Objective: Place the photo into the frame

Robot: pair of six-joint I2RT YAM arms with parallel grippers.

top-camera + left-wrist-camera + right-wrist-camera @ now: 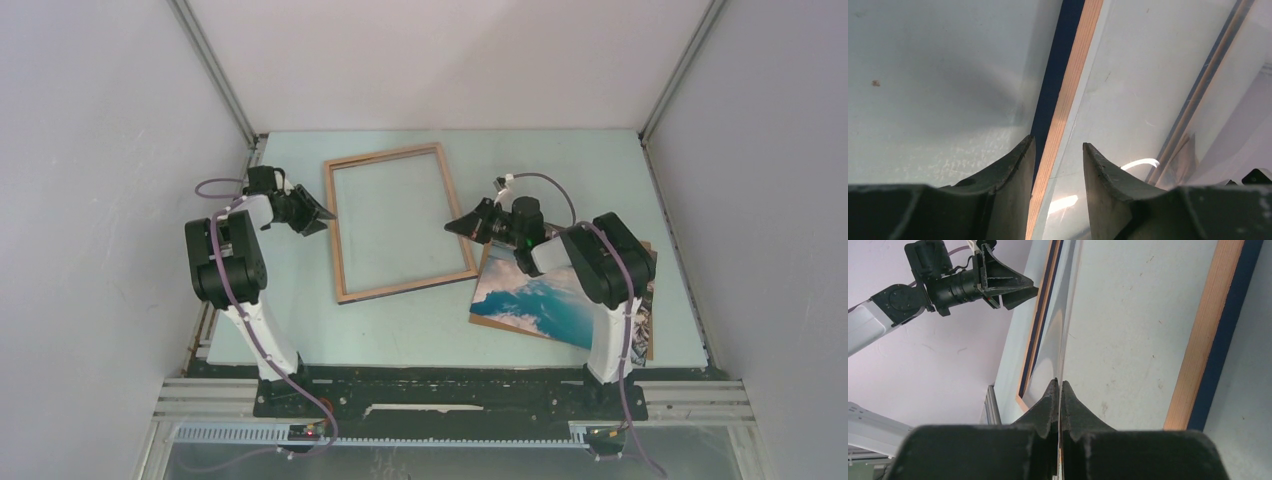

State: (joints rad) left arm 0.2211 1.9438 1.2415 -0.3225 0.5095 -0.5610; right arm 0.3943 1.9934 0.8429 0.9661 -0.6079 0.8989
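The frame (410, 285) lies flat mid-table, wood face up, navy showing along its edge. My left gripper (318, 215) is open at the frame's left rail (1068, 90), which runs between the jaws (1058, 145) close to the left finger, with a clear gap to the right one. My right gripper (452, 227) sits at the frame's right rail (1203, 340). Its jaws (1058, 381) are shut on a thin clear pane (1066, 325), seen edge-on over the frame's opening. The photo (535, 300), blue-and-white side up, lies at the near right, partly under the right arm.
A brown board and another printed sheet (645, 320) stick out beneath the photo by the right arm's base. White enclosure walls with metal posts (215, 70) close off the table's left, back and right. A black base rail (440, 390) runs along the near edge.
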